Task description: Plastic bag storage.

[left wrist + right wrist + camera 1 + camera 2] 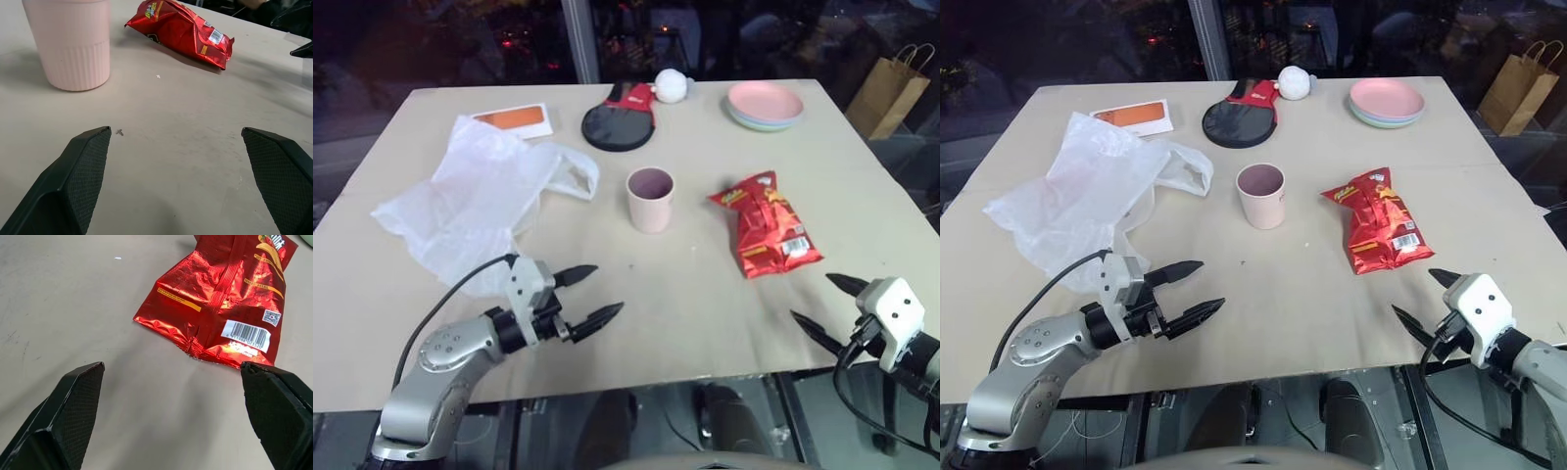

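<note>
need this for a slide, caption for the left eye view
Both open grippers, left and right, hover over the table; the plastic bag lies untouched.

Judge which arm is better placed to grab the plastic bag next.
Left, probably. The open left gripper hovers just beside the plastic bag; the open right gripper sits across the table, past the red snack packet.

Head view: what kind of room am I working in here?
Probably an indoor test or demo space at night: dark windows behind a plain table, set with mixed props such as a paddle, plates and a snack packet.
</note>
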